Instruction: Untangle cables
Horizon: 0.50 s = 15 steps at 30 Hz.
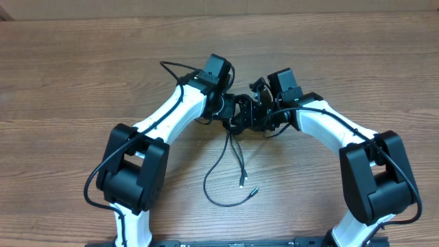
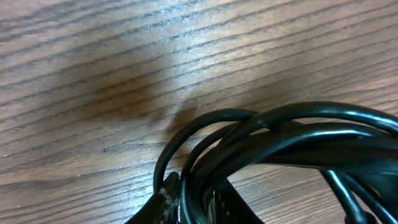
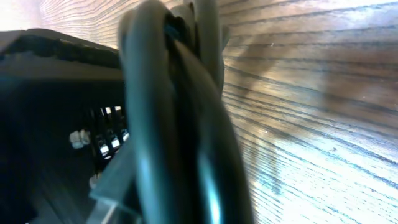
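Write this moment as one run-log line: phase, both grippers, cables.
phase: untangling | left gripper: at cables, grip unclear | right gripper: shut on cables | loose ends: on table

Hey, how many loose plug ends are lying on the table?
2. The first plug end lies on the table, on the robot's side of the cable bundle. The second plug end sits just right of it, nearer the robot. Others may be hidden inside the bundle.
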Each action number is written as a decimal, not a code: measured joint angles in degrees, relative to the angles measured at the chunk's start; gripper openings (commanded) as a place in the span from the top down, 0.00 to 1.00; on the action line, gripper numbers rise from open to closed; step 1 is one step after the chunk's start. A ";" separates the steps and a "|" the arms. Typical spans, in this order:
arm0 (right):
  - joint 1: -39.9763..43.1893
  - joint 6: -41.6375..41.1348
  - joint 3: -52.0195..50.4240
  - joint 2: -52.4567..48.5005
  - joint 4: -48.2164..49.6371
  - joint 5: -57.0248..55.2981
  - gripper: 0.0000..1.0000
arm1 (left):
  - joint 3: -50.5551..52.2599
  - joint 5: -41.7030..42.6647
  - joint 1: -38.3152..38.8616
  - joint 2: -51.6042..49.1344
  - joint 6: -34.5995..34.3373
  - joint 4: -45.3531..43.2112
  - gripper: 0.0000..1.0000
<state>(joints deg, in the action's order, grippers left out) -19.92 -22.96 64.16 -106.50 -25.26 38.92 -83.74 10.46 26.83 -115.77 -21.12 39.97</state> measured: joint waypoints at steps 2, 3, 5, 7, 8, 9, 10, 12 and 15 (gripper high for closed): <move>0.00 -0.70 -0.04 -0.09 -0.02 -0.11 0.96 | 0.00 -0.02 0.11 -0.20 0.00 -0.04 0.80; 0.00 -1.05 -0.04 -0.09 -0.02 -0.20 0.96 | 0.00 0.00 0.11 -0.22 0.00 -0.15 0.80; 0.00 -1.49 -0.04 -0.09 0.04 -0.28 0.96 | 0.00 -0.02 0.11 -0.24 0.00 -0.24 0.80; 0.00 -1.97 -0.04 -0.09 0.11 -0.33 0.96 | 0.00 -0.02 0.11 -0.28 0.00 -0.31 0.80; 0.00 -2.10 -0.04 -0.09 0.13 -0.35 0.96 | 0.00 0.00 0.11 -0.28 0.00 -0.37 0.79; 0.00 -2.16 -0.04 -0.09 0.15 -0.37 0.96 | 0.00 0.00 0.11 -0.28 0.00 -0.37 0.78; 0.00 -2.32 -0.04 -0.09 0.13 -0.33 0.96 | 0.00 0.02 0.11 -0.28 0.00 -0.37 0.78; 0.00 -2.45 -0.04 -0.09 0.15 -0.35 0.96 | 0.00 0.22 0.11 -0.28 -0.02 -0.39 0.79; -0.24 -2.51 -0.04 -0.09 0.28 -0.37 0.96 | 0.00 0.20 0.09 -0.31 -0.02 -0.46 0.81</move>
<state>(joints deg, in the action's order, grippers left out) -20.16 -25.47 64.12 -106.59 -24.97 38.54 -83.74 10.66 26.92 -116.07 -21.15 39.51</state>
